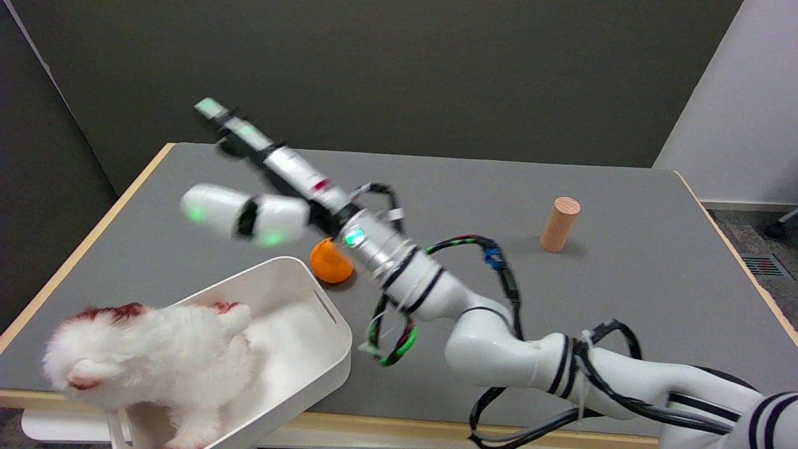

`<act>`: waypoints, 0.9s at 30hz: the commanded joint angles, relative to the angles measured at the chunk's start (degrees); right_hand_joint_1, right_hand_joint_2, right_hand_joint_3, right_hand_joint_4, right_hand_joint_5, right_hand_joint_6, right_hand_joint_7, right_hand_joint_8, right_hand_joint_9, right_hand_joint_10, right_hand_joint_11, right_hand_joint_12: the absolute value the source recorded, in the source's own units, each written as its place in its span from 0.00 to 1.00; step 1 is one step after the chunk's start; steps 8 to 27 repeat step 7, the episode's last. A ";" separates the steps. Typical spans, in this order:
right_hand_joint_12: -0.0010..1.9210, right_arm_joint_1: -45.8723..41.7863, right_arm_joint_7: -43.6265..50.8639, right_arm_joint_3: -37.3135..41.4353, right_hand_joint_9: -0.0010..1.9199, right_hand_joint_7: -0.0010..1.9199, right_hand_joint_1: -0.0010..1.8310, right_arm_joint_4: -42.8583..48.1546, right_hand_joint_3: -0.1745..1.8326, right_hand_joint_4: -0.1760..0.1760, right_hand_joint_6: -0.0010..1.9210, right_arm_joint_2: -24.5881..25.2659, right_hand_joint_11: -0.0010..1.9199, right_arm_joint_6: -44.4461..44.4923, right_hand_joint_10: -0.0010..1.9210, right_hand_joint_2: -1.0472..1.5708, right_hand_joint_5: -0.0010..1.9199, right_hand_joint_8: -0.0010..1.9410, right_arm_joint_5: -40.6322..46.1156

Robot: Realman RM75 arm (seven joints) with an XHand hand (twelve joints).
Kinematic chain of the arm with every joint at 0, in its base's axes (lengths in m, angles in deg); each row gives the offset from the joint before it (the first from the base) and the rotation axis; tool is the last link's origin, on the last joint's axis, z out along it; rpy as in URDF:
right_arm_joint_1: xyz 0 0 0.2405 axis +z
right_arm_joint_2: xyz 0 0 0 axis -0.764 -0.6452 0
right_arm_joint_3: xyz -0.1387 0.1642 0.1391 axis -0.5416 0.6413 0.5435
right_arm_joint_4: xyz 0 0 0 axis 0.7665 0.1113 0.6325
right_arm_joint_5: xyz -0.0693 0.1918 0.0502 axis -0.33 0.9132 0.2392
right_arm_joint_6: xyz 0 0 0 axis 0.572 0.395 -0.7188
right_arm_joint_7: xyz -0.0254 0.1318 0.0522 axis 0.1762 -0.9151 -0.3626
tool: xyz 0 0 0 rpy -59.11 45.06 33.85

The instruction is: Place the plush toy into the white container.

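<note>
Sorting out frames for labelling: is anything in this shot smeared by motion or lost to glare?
Head view: the right robot hand and forearm are motion-blurred, fingers smeared. The plush toy, white container and wooden cylinder are sharp. Lighting is even with soft shadows, no glare.

The plush toy (146,358), fluffy white with reddish-brown patches, lies in the white container (324,337) at my table's near left corner. Its head hangs out over the container's near left rim, while its body fills the left part inside. The container is a rounded, shallow plastic bin, sitting askew.
</note>
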 commanded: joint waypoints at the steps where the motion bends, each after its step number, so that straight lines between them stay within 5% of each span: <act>1: 0.23 -16.16 -5.77 25.21 0.00 0.00 0.17 7.32 0.45 0.49 0.00 -24.20 0.00 34.83 0.00 0.65 0.00 0.00 10.15; 7: 0.22 -18.50 -20.12 26.95 0.00 0.00 0.16 1.75 0.44 0.48 0.00 -27.19 0.00 38.41 0.00 0.66 0.00 0.00 13.38; 27: 0.22 -18.50 -20.12 26.95 0.00 0.00 0.16 1.75 0.44 0.48 0.00 -27.19 0.00 38.41 0.00 0.66 0.00 0.00 13.38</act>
